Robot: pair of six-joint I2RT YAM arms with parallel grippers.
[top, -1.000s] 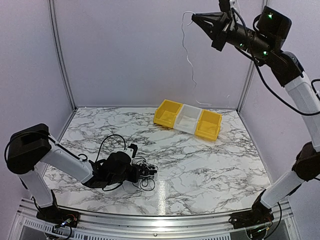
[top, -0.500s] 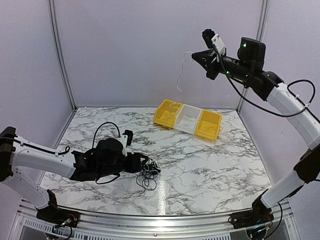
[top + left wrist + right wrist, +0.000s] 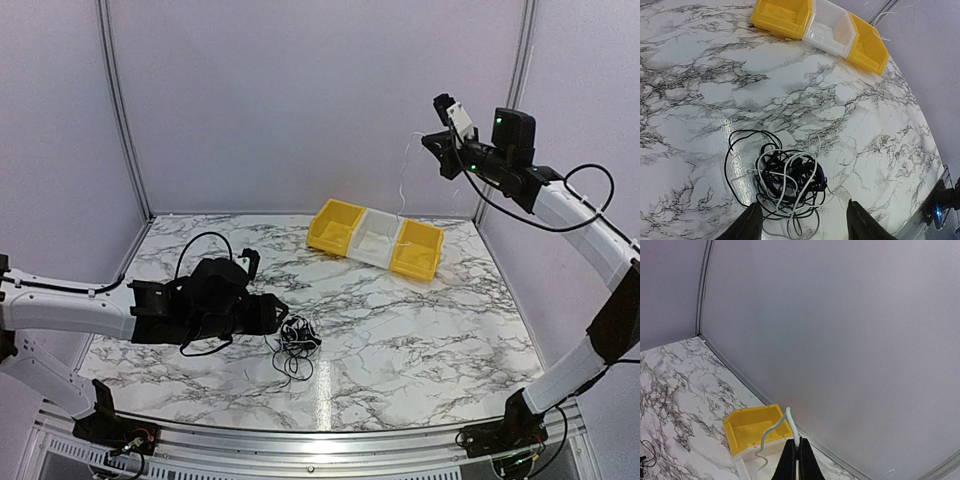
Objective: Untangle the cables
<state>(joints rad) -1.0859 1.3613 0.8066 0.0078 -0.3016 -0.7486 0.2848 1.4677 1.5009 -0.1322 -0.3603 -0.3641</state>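
A small tangle of thin black and white cables (image 3: 296, 335) lies on the marble table; in the left wrist view the tangle (image 3: 785, 179) sits just ahead of my fingers. My left gripper (image 3: 275, 315) is open and empty, low over the table just left of the tangle, its fingertips (image 3: 752, 225) spread wide. My right gripper (image 3: 430, 143) is raised high at the back right and is shut on a white cable (image 3: 790, 422). That cable (image 3: 402, 185) hangs down over the bins.
A row of three bins stands at the back of the table: yellow (image 3: 335, 226), white (image 3: 378, 237), yellow (image 3: 420, 248). The yellow bin (image 3: 756, 432) shows below my right gripper. Enclosure walls surround the table.
My right gripper has come down and moved right with the white cable, from high above to over the bins. My left gripper has risen almost straight up, away from the tangle.
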